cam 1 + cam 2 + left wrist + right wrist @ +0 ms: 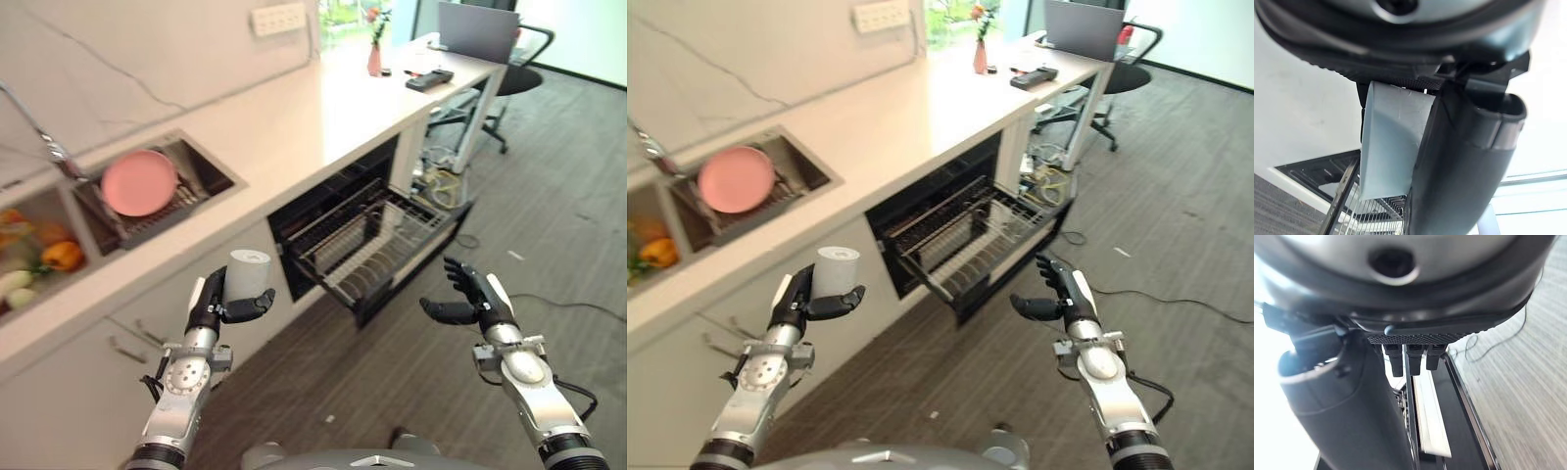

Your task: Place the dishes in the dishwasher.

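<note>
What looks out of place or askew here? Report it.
Nothing looks spilled or damaged. The left hand holds a white cup upside down, the dishwasher rack is pulled out, a pink plate leans in the sink, and the right hand is open.

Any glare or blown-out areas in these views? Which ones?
Left wrist view: background beside the cup washes out white. Right wrist view: one side blown out white, floor readable. Left eye view: window glare behind the vase and on the countertop; dishwasher rack evenly lit.
</note>
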You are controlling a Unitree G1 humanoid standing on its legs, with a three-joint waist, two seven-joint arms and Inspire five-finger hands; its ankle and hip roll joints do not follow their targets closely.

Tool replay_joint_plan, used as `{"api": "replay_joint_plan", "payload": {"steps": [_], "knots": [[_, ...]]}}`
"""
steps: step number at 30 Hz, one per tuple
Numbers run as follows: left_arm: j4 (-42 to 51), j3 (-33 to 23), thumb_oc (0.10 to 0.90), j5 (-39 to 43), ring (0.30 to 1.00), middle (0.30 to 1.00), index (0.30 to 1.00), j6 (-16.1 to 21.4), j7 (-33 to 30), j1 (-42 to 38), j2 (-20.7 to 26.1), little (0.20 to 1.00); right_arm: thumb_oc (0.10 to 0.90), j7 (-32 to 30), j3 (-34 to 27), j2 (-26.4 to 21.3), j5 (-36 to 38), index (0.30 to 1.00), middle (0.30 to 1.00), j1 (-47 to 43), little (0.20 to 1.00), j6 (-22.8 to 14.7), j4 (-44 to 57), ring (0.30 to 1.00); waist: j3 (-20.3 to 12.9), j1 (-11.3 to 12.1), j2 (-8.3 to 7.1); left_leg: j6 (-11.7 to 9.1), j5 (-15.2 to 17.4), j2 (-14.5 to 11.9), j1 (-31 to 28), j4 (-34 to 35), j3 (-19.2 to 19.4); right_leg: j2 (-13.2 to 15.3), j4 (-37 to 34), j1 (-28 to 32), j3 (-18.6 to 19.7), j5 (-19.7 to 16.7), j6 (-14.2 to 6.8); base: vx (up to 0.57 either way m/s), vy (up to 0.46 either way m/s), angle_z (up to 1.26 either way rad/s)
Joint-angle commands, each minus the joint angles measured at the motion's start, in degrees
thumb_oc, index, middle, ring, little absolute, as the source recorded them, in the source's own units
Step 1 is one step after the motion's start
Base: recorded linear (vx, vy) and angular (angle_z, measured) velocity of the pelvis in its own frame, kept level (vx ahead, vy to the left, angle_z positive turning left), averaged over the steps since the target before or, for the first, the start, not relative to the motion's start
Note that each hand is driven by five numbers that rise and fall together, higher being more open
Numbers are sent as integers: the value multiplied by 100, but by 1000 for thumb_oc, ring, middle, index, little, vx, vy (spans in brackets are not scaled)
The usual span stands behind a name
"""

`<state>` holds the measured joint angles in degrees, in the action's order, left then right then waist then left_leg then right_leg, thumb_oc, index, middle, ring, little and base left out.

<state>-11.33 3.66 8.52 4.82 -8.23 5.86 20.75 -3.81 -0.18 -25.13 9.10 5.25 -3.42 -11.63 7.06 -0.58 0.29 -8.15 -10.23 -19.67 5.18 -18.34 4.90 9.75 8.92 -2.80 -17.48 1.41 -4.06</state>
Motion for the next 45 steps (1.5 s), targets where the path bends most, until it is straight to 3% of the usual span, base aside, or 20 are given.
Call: {"api": "replay_joint_plan", "payload": {"steps": [1, 3, 4, 5, 6, 7, 8, 11, 17, 23, 25, 26, 27, 28, 30, 32, 34, 36, 45], "knots": [[608, -295, 400, 257, 300, 300, 300, 644, -186, -654, 469, 300, 800, -249, 36, -95, 164, 900, 900, -534, 900, -661, 708, 900, 89, 43, -100, 114, 947, 606, -5, -1086, 136, -26, -659, 438, -84, 175, -84, 93, -146, 3], [593, -250, 400, 227, 300, 300, 300, 636, -180, -676, 420, 300, 800, -244, 37, -70, 232, 900, 900, -518, 900, -637, 633, 900, 71, 111, -121, 181, 1270, 1013, 199, -597, -22, -73, -806, 547, -53, 195, -118, 111, -61, -1], [593, -249, 400, 227, 300, 300, 300, 636, -180, -679, 422, 300, 800, -243, 34, -69, 234, 900, 900, -520, 900, -638, 632, 900, 61, 104, -139, 193, 1238, 1039, 209, -570, -19, -50, -816, 532, -60, 178, -122, 115, 12, -8], [605, -188, 400, 205, 300, 300, 300, 644, -162, -696, 432, 300, 800, -243, 103, -36, 331, 900, 900, -544, 900, -626, 549, 900, 59, 149, -110, 141, 1133, 1039, 436, 308, 7, -80, -933, 640, -92, 189, -201, 100, 46, -5], [599, -169, 400, 173, 300, 300, 300, 652, -173, -705, 436, 300, 800, -242, 155, -20, 354, 900, 900, -558, 900, -630, 490, 900, 76, 190, -81, 106, 944, 1040, 473, 648, 6, -102, -937, 697, -104, 197, -208, 107, 39, 1], [595, -168, 400, 171, 300, 300, 300, 653, -175, -708, 434, 300, 800, -243, 156, -22, 356, 900, 900, -563, 900, -634, 483, 900, 80, 193, -87, 102, 915, 1046, 442, 701, 14, -97, -937, 700, -100, 198, -205, 127, 49, 7], [536, -116, 400, 159, 300, 300, 300, 610, -111, -749, 432, 300, 800, -154, 222, 85, 410, 900, 900, -545, 900, -618, 455, 900, 20, 160, 10, 103, 855, 987, 180, 1211, 119, -188, -964, 769, -132, 239, -266, 92, 32, 2], [511, -25, 400, 82, 300, 300, 300, 591, -41, -772, 439, 300, 800, 1, 294, 213, 570, 900, 900, -491, 900, -641, 542, 900, -119, 84, 94, 135, 890, 1063, -267, 1593, 212, -129, -1012, 818, -95, 156, -341, 147, 110, -21], [554, 57, 400, -33, 300, 300, 300, 576, 72, -802, 552, 300, 800, 247, 483, 451, 893, 900, 900, -487, 900, -637, 788, 900, -327, 74, 86, 213, 830, 1206, -889, 2334, 558, 59, -1098, 902, -65, -5, -517, 105, 118, -18], [611, 56, 400, -18, 300, 300, 300, 596, 73, -793, 552, 300, 800, 362, 547, 555, 1087, 900, 900, -553, 900, -621, 933, 900, -358, 87, 43, 328, 1004, 1320, -1039, 2287, 661, 204, -967, 897, -54, -44, -633, 53, 114, -6], [687, 30, 400, 1, 300, 300, 300, 607, 76, -776, 577, 300, 800, 445, 601, 594, 1190, 900, 900, -625, 900, -601, 1013, 900, -270, 143, 16, 496, 1282, 1412, -987, 1998, 679, 379, -237, 612, 14, 78, -701, -14, 232, -31], [761, 31, 400, 5, 300, 300, 300, 608, 71, -790, 601, 300, 800, 509, 606, 620, 1250, 900, 900, -640, 900, -587, 1105, 900, -169, 157, 14, 643, 1414, 1457, -915, 1733, 653, 499, 713, 207, 130, 1, -808, -34, 245, -44], [790, 47, 400, -2, 300, 300, 300, 615, 50, -805, 626, 300, 800, 526, 608, 638, 1285, 900, 900, -627, 900, -587, 1173, 900, -86, 119, 23, 716, 1472, 1485, -942, 1656, 605, 540, 1227, 16, 238, -105, -872, -30, 252, -53], [755, 108, 400, -39, 300, 300, 300, 599, 3, -901, 652, 300, 800, 546, 568, 686, 1371, 900, 900, -564, 900, -596, 1270, 900, 33, -4, 34, 830, 1501, 1528, -958, 1616, 445, 408, 1981, -434, 736, -244, -923, -10, 135, -32], [740, 131, 400, -18, 300, 300, 300, 601, -1, -958, 635, 300, 800, 575, 582, 758, 1546, 900, 900, -516, 900, -587, 1313, 900, -32, -15, 22, 817, 1514, 1544, -977, 1675, 382, 372, 1681, -516, 898, -165, -858, 87, 2, 9], [728, 252, 400, 123, 300, 300, 300, 624, -14, -1109, 594, 300, 800, 619, 672, 812, 1977, 900, 900, -511, 900, -621, 1291, 900, -47, -35, -70, 713, 1465, 1606, -989, 1797, 209, 420, 713, -430, 1049, -194, -709, 137, -126, 43], [749, 399, 400, 208, 300, 300, 300, 647, -14, -1250, 538, 300, 800, 740, 637, 812, 2109, 900, 900, -298, 900, -577, 1502, 900, -59, -76, -183, 623, 1418, 1599, -995, 1849, 51, 437, 140, -245, 1009, -413, -777, 78, -181, 61], [803, 361, 400, 190, 300, 300, 300, 671, -20, -1225, 504, 300, 800, 750, 666, 829, 2205, 900, 900, -217, 900, -570, 1542, 900, -188, -54, -265, 541, 1388, 1542, -967, 1915, 29, 426, -302, -7, 785, -355, -743, 82, -168, 77], [712, 533, 400, -451, 300, 300, 300, 679, -677, -1395, 225, 300, 800, 797, 1120, 836, 3266, 900, 900, -144, 900, -567, 1932, 900, -502, -44, -192, 257, 1166, 1287, -1124, 2291, 45, 77, -1272, 666, 483, -206, -608, 99, -130, 20]]}}
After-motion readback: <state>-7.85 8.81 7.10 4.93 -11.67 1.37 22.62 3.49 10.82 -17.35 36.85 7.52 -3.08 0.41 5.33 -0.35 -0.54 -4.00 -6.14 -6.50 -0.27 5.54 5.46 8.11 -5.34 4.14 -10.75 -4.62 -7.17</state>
